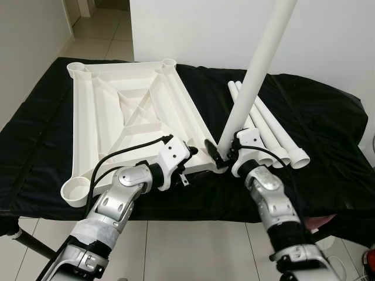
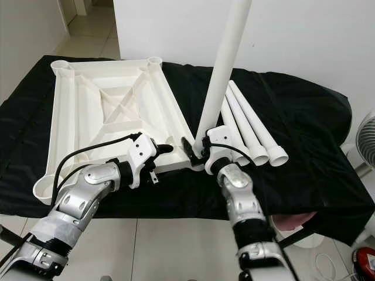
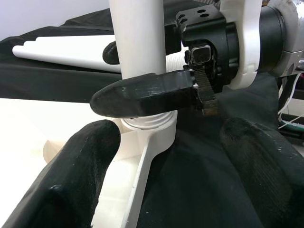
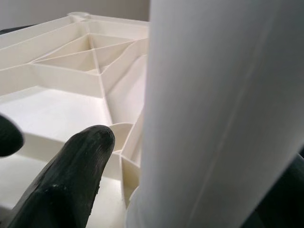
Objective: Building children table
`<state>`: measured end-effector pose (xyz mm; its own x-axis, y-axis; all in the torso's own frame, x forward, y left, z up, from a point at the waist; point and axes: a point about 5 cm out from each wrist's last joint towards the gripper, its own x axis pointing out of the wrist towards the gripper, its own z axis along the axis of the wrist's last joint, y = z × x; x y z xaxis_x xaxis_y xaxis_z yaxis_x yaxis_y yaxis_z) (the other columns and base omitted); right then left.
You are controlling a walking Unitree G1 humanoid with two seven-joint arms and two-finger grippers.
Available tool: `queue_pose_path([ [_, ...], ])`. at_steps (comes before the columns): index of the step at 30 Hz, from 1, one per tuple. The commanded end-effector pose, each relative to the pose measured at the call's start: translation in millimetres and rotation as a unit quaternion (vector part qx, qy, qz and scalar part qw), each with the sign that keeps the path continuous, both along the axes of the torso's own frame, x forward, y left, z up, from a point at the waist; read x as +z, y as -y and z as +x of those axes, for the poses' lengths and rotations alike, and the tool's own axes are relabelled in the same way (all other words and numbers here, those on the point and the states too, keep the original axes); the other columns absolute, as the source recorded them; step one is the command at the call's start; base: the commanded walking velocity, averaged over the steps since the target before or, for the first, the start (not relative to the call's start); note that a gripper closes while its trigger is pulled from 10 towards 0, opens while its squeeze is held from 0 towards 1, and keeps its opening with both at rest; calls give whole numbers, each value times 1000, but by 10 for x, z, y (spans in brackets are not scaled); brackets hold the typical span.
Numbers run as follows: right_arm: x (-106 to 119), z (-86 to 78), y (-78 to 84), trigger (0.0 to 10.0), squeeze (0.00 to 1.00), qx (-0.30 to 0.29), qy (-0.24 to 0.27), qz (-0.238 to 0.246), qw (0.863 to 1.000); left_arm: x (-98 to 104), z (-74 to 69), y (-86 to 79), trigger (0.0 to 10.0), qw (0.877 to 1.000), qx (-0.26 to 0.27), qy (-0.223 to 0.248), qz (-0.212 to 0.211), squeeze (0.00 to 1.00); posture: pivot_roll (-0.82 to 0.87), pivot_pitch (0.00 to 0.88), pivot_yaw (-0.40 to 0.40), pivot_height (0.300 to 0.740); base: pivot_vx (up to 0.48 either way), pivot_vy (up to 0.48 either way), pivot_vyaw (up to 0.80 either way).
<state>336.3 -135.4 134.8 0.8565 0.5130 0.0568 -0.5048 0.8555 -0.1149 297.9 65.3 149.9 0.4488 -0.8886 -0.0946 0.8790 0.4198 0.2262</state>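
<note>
A white plastic children's tabletop (image 1: 132, 111) lies underside up on a black-covered bed (image 1: 328, 123), its ribbed frame showing and round leg sockets at its corners. At the corner nearest the robot's right side, a white leg tube (image 1: 255, 76) stands upright, the right gripper's black fingers open on either side of the tube just above its base. In the left wrist view the tube's threaded end (image 3: 151, 121) sits at the mouth of the corner socket (image 3: 152, 137) — whether it is fully seated cannot be told.

The left gripper (image 1: 188, 153) rests at the tabletop's near edge, just beside that socket, its two fingers spread apart and closed on nothing; it appears to steady the frame.

As a judgement, the build is at an early stage: one leg is going in, none looks finished. The near left socket (image 1: 76, 190) and the two far sockets (image 1: 168, 62) stand empty. Three more leg tubes (image 1: 275, 132) lie side by side on the cover toward the bed's right side, just behind the right gripper, waiting their turn — after which the table would have to be turned upright.

No brand, label or legible writing shows on the tabletop, the tubes or the robot.
</note>
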Motion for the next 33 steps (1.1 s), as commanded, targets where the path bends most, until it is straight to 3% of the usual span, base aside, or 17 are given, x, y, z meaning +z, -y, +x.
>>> queue_pose_path([
  [1, -1, 11, 7, 10000, 0, 13, 3, -1, 1000, 4, 17, 13, 10000, 1000, 16, 6, 2, 0, -51, 0, -45, 740, 0, 0, 0],
  [6, 9, 67, 53, 10000, 0, 41, 6, -10, 999, 4, -4, 34, 10000, 1000, 10, 6, 1, 0, -48, 0, -46, 740, 0, 0, 0],
  [7, 19, 95, 70, 6863, 0, 54, 8, -15, 998, 2, -15, 45, 10000, 1000, 7, 5, 1, 0, -45, 0, -49, 740, 0, 0, 0],
  [8, 19, 95, 70, 6863, 0, 54, 8, -15, 998, 2, -15, 45, 10000, 1000, 7, 5, 1, 0, -45, 0, -49, 740, 0, 0, 0],
  [10, 5, 146, 84, 0, 0, 77, -7, -32, 997, 1, -33, 69, 10000, 1000, 3, 6, -1, 0, -43, 0, -53, 740, 0, 0, 0],
  [15, -70, 150, 109, 0, 0, 100, -32, -49, 993, -2, -55, 106, 10000, 1000, -1, 8, -3, 0, -31, 0, -70, 740, 0, 0, 0],
  [24, -195, 98, 166, 0, 0, 108, -55, -37, 992, -12, -79, 110, 10000, 1000, 2, 9, -7, 0, -21, 0, -86, 740, 0, 0, 0],
  [25, -178, 112, 177, 10000, 0, 95, -53, -18, 994, -18, -83, 105, 10000, 1000, 3, 7, -8, 0, -21, 0, -87, 740, 0, 0, 0],
  [33, -114, 169, 198, 10000, 0, 8, -39, 16, 999, -29, -81, 87, 10000, 1000, 10, 3, -9, 0, -19, 0, -88, 740, 0, 0, 0],
])
